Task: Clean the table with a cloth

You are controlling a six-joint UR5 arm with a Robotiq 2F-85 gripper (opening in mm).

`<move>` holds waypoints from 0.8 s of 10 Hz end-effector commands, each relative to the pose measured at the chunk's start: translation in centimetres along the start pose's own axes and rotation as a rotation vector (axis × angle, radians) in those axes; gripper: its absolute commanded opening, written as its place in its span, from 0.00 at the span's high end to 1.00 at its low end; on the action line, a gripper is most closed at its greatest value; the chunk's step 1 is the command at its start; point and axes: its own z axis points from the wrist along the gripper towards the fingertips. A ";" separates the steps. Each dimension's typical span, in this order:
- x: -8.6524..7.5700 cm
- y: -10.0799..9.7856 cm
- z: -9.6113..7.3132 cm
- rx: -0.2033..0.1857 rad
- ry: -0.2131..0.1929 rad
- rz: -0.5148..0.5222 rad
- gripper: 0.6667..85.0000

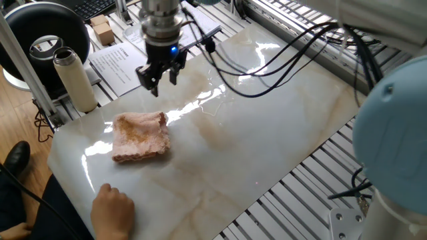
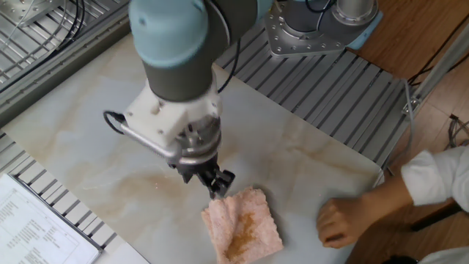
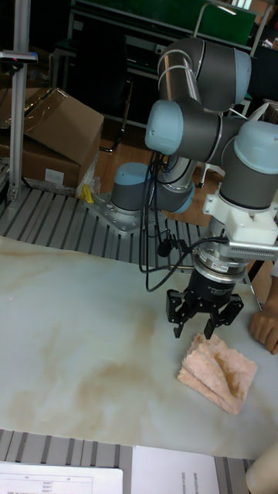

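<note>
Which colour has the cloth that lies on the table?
The cloth is pale pink with yellowish-tan stains, clearest in one fixed view.

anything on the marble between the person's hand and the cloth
Nothing: only bare table lies between the hand and the cloth, clearest in one fixed view; the other fixed view agrees.

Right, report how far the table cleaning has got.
Done: nothing wiped; beige smears still mark the glossy cream marble table. In hand: the open two-finger gripper hangs empty by the edge of the stained pink terry cloth, which lies flat. A person's hand rests nearby. Left: grasping the cloth and all the wiping.
</note>
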 end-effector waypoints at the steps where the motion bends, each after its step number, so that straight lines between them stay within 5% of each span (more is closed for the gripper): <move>1: 1.1 -0.5 -0.4 0.037 0.062 0.013 0.34; 3: 1.8 0.0 -0.4 0.015 0.088 -0.013 0.34; 4: 1.0 0.4 0.0 0.012 0.061 0.005 0.31; 6: -0.7 3.4 3.4 0.025 0.018 0.086 0.29; 8: -0.1 3.0 2.3 0.029 0.047 0.085 0.27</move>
